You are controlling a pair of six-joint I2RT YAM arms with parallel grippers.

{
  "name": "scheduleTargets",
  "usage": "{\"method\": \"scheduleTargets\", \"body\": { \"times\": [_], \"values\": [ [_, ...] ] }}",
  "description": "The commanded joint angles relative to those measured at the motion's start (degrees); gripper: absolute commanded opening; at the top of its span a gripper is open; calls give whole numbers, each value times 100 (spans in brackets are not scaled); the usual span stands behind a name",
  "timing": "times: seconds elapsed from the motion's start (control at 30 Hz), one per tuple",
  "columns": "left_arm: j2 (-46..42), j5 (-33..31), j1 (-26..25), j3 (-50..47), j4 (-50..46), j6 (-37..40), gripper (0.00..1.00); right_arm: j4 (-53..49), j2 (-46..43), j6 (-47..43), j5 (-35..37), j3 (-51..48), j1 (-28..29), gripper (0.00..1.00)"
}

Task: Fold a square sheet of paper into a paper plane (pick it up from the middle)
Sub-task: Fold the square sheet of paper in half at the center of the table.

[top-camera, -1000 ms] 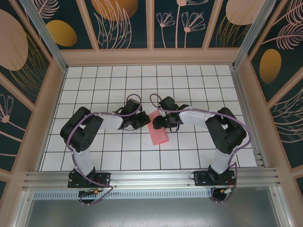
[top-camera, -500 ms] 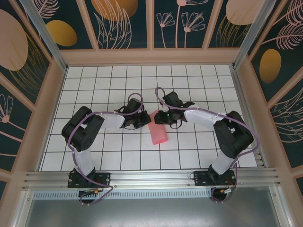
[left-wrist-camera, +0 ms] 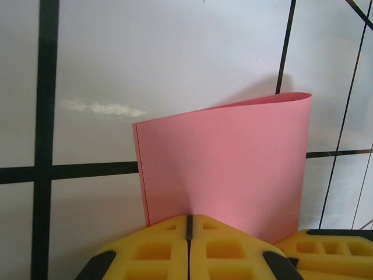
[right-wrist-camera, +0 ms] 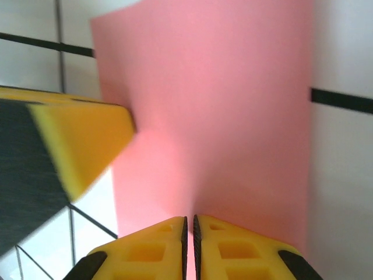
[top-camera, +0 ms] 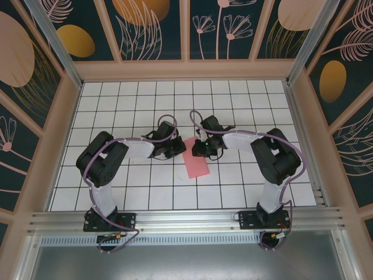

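Observation:
The square sheet of paper is pink-red and bent over on itself into a narrow oblong on the white tiled floor between the arms. In the left wrist view the sheet of paper curls over at its far edge. My left gripper is shut on the sheet's left edge, its yellow pads pressed together. My right gripper is slightly open over the sheet, with pink showing in the thin slit between its pads. The two grippers nearly touch. The paper plane is not folded yet.
The white floor with black grid lines runs out to wooden side walls and an aluminium rail at the near edge. Purple cables loop over both arms. The left gripper's yellow finger crosses the right wrist view.
The right gripper lifted and rolled the sheet narrower half a second ago, and has now come back down slightly. The sheet lies wider and flatter again. The left gripper has hardly moved.

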Motion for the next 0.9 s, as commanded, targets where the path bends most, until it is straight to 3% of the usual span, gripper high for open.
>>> {"method": "scheduleTargets", "body": {
  "times": [0.0, 0.63, 0.87],
  "values": [
    [639, -792, -7, -261, -1130, 100, 8, 128, -165, -205, -197, -382, -105, 16],
    [690, -876, -2, -386, -1093, 58, 8, 263, -1166, -289, -819, -1871, -530, 16],
    [680, -845, -6, -395, -1036, 69, 8, 144, -1602, -192, -895, -1648, -556, 16]
  ]
}}
